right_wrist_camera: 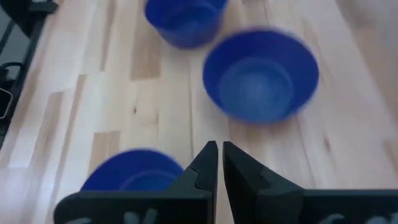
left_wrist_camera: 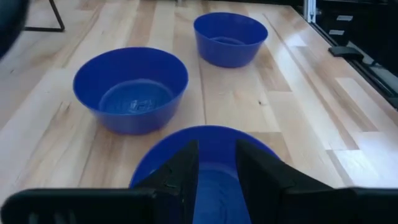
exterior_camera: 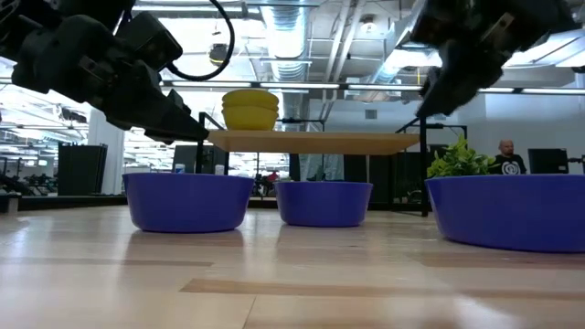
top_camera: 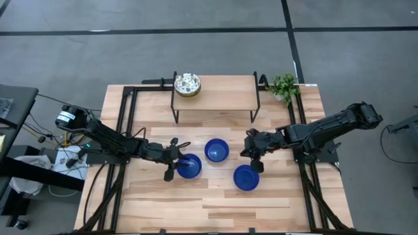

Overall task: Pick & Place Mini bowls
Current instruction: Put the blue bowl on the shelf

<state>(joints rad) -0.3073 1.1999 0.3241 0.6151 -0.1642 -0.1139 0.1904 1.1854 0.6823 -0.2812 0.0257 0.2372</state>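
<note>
Three glossy blue mini bowls stand upright on the wooden table: a left one (top_camera: pixel 189 166) (left_wrist_camera: pixel 205 149), a middle one (top_camera: pixel 216 150) (left_wrist_camera: pixel 130 90) and a right one (top_camera: pixel 245 177) (left_wrist_camera: pixel 230 37). The patterned bowls (top_camera: pixel 187 85) sit stacked on a small raised shelf; in the low view the stack (exterior_camera: pixel 249 108) looks yellow. My left gripper (top_camera: pixel 175 158) (left_wrist_camera: pixel 217 171) is open by a narrow gap and hovers over the left bowl's rim on the table's left side, above it in the low view (exterior_camera: pixel 187 128). My right gripper (top_camera: pixel 253 155) (right_wrist_camera: pixel 220 158) is shut and high above the table between the middle and right bowls.
A wooden shelf on black legs (top_camera: pixel 214 91) stands at the table's far side, with a small green plant (top_camera: pixel 283 87) at its right. Black frame rails run along both table sides (top_camera: pixel 124 124). Bare wood lies along the near edge (top_camera: pixel 209 209).
</note>
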